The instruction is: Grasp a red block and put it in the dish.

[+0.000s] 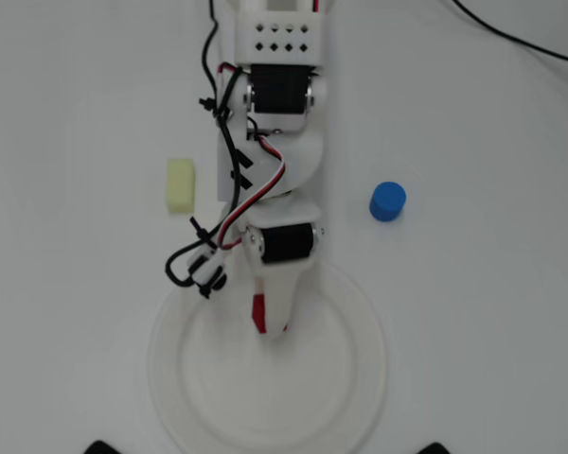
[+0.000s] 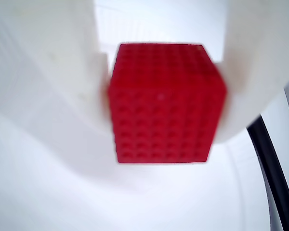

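Gripper [image 2: 164,103] clamped on the red block [image 2: 166,103] above the dish [image 1: 360,312] (carry apparently done); next, release.

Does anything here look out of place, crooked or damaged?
Nothing stands out. The gripper holds the red block squarely between its fingers over the dish. The yellow block and the blue cylinder rest on the table, apart from the dish. No spill or damage shows.

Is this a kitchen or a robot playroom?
Probably a hobby robot test table, not a kitchen: a plain white tabletop, a small arm whose gripper holds a red block, and loose cables.
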Available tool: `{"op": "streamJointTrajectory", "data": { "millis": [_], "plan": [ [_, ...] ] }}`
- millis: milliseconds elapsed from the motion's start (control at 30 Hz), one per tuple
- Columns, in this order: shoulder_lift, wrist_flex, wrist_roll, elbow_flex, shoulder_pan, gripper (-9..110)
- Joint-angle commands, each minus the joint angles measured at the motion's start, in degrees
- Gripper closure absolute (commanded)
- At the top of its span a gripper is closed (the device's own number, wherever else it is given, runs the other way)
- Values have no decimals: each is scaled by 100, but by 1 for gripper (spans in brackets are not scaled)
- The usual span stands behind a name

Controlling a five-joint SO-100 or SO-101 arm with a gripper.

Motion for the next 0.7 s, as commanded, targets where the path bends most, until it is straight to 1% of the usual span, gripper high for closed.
{"op": "streamJointTrajectory", "data": {
  "millis": [0, 200, 467, 667],
  "plan": [
    [9, 62, -9, -299, -88, 101],
    [-53, 176, -114, -290, -176, 100],
    [-53, 466, -202, -290, -185, 83],
    [9, 580, -176, -352, -88, 80]
  ]
}}
